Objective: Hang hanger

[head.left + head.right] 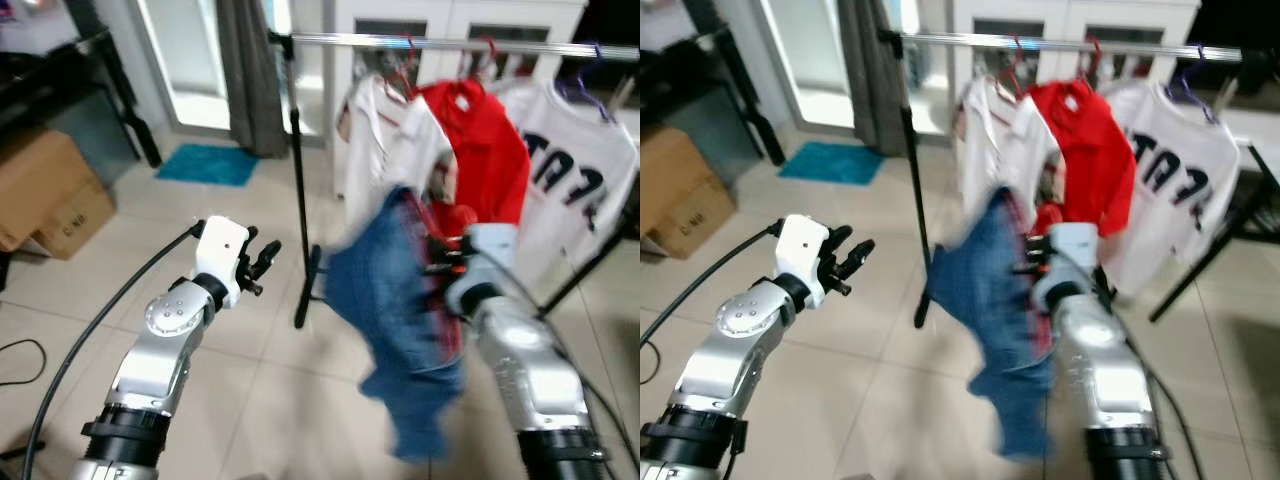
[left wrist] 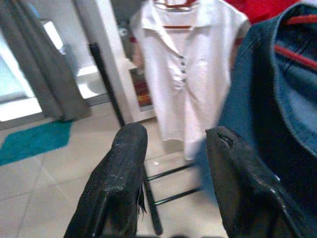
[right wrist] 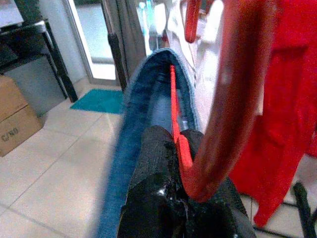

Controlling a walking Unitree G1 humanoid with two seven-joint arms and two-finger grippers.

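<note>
Below rail [image 1: 450,43], right hand [image 3: 181,148] gripping red hanger [image 3: 233,99], denim shirt [image 1: 400,300]

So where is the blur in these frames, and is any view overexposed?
Both eye views smear the denim garment and the right gripper; the left gripper stays crisp. Right wrist view: the red hanger hook is soft. Left wrist view: the white shirt is somewhat washed out.

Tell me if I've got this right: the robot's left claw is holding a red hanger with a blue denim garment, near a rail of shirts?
Not quite: the right claw holds the red hanger with the blue denim garment, as the right wrist view shows. The left claw is open, holding nothing. The rail of shirts is there.
</note>
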